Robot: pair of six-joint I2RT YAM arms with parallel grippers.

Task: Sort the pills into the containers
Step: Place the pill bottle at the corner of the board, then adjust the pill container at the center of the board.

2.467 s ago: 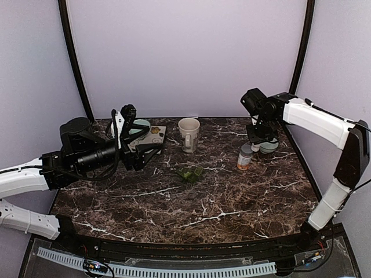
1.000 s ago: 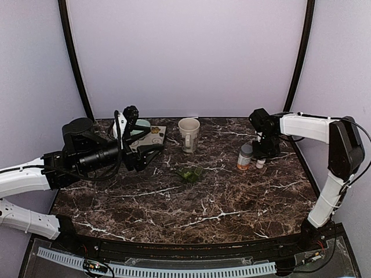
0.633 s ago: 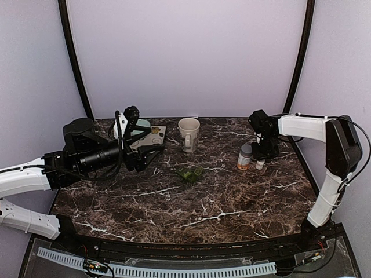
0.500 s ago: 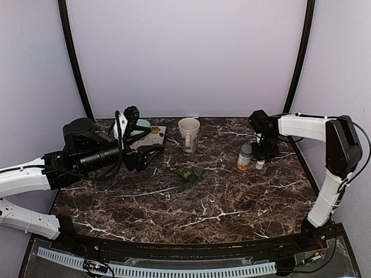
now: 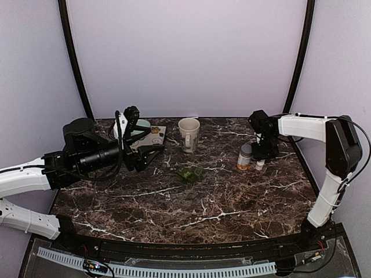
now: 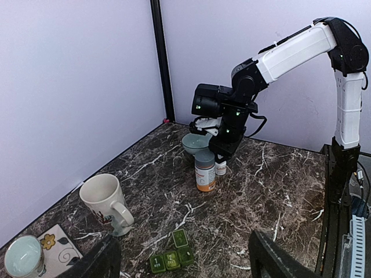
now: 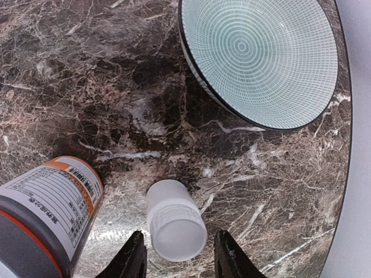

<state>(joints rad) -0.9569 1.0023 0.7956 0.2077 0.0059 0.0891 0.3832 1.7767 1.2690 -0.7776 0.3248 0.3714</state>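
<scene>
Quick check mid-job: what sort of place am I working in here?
Probably a lab test booth rather than a home: plain lilac wall panels and black corner posts enclose a dark marble-patterned tabletop.

Near middle of surface (image 5: pixel 191 208): pill box (image 5: pixel 189 173). Behind it: mug (image 5: pixel 188 134). Back left, left of mug: tile (image 5: pixel 156 138), cup (image 5: pixel 141 128) at its left edge. At right: big bottle (image 5: pixel 245 157); just beside, on its right: small bottle (image 5: pixel 260 164); behind both bottles: bowl (image 6: pixel 194 143).
</scene>
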